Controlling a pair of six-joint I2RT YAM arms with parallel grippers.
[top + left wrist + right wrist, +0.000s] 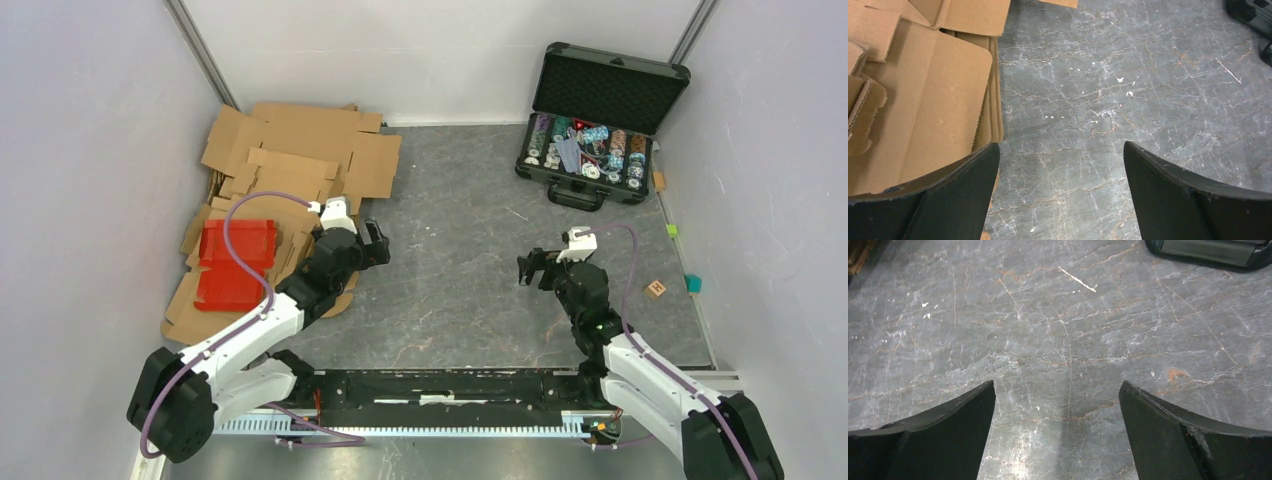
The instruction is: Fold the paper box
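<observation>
Paper box (238, 244) left of left gripper (377, 244), apart

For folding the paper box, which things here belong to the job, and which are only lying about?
For the job: red paper box, left gripper, right gripper, both open.
Lying about: brown cardboard sheets, poker chip case, wooden block, teal cube.
</observation>
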